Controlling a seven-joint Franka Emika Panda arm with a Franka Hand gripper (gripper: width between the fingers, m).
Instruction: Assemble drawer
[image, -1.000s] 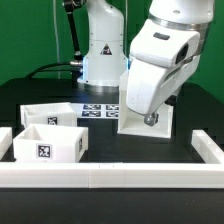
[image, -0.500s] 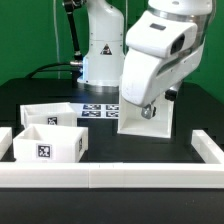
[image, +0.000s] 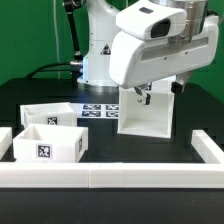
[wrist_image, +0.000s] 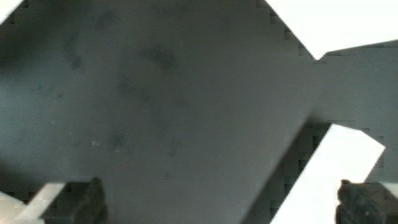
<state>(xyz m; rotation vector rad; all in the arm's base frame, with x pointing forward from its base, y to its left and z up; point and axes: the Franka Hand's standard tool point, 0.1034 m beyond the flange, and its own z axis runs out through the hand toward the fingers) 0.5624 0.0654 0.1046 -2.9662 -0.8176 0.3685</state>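
Observation:
The large white boxy case (image: 147, 120) stands on the black table right of centre. Two small open-topped white trays sit to the exterior view's left: the front one (image: 50, 145) shows its square tag, the other (image: 52, 114) stands just behind it. My gripper (image: 143, 96) hangs in front of the case's upper part, open and empty. In the wrist view the gripper (wrist_image: 219, 203) shows only two dark fingertips (wrist_image: 75, 200) set wide apart over the dark table. A white strip (wrist_image: 329, 170) and a white patch (wrist_image: 365, 20) show there too; I cannot tell which part they are.
The marker board (image: 97, 110) lies flat behind the trays, next to the case. A long low white border wall (image: 110, 176) runs along the front, with a side piece on the right (image: 208, 148). The robot base (image: 100, 50) stands at the back.
The arm has lifted and swung: the gripper rose from low in front of the case to in front of its upper part. The case and trays have not moved.

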